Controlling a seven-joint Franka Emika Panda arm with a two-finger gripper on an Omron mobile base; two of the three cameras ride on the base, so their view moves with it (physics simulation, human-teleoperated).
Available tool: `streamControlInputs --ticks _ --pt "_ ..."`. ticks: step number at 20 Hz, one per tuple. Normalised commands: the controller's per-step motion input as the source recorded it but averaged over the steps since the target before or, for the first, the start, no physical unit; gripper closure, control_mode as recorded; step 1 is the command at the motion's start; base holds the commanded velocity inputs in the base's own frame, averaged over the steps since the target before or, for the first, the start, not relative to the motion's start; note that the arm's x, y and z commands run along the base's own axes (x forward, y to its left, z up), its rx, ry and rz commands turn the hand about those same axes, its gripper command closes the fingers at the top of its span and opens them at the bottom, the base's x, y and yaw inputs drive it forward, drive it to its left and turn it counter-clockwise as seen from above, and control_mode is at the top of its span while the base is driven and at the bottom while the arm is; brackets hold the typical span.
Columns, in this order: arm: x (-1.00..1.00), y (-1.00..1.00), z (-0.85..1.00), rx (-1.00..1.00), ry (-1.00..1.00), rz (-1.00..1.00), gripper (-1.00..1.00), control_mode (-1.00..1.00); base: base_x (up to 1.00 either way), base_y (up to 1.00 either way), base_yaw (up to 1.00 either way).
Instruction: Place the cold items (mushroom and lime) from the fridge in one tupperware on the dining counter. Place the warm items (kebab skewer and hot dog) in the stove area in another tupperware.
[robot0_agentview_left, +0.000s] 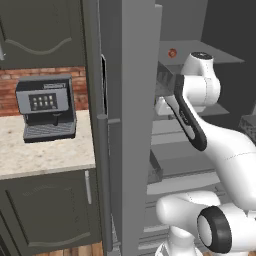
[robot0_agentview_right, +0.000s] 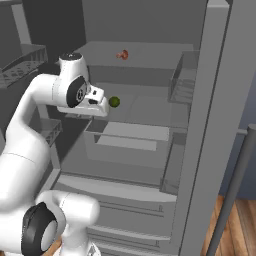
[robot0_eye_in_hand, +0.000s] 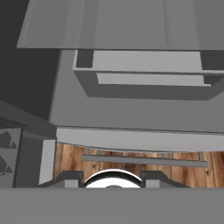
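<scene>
Cold-item step in hand: fetching from the open fridge (robot0_agentview_right: 150, 145). Nothing carried yet, judging from the frames.

Lime (robot0_agentview_right: 114, 102) — small green ball on a middle shelf (robot0_agentview_right: 145, 112), just right of the white hand in the right base view, near it but seemingly apart. Mushroom (robot0_agentview_right: 122, 54) — small reddish item on the upper shelf, farther back and above; also seen in the left base view (robot0_agentview_left: 172, 53).

Gripper (robot0_agentview_right: 102, 106) extends from the wrist toward the lime; fingertips hidden behind the hand body there. Hand view looks down over a drawer (robot0_eye_in_hand: 140, 78) and the fridge's lower ledge to the wooden floor (robot0_eye_in_hand: 131, 157); neither lime nor mushroom in it. Jaws: open wide — tips visible well apart at the bottom edge.

Next move, as judged: re-aim the hand so the lime sits between the fingers, then close. Risk: round fruit may roll on the smooth shelf if nudged.

Coffee machine (robot0_agentview_left: 46, 107) on the tabletop (robot0_agentview_left: 45, 150) at left, not involved.
</scene>
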Motion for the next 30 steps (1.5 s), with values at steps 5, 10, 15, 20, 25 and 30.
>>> streamControlInputs --ticks 5,10,15,20,25,30 --pt "0.00 -0.32 0.00 0.02 -0.11 0.00 -1.00 -1.00 0.00 0.00 0.00" --pt "0.00 -0.73 0.00 0.06 -0.14 0.00 -1.00 -1.00 0.00 0.00 0.00" --pt "0.10 -0.59 0.00 0.04 -0.13 0.00 -1.00 -1.00 0.00 0.00 0.00" --pt "0.38 -0.37 0.00 0.03 -0.09 0.00 -1.00 -1.00 0.00 0.00 0.00" --pt "0.69 0.12 0.00 0.00 0.00 0.00 -1.00 -1.00 0.00 0.00 0.00" --pt "0.71 0.22 -0.01 0.05 0.00 0.03 -1.00 -1.00 0.00 0.00 0.00"
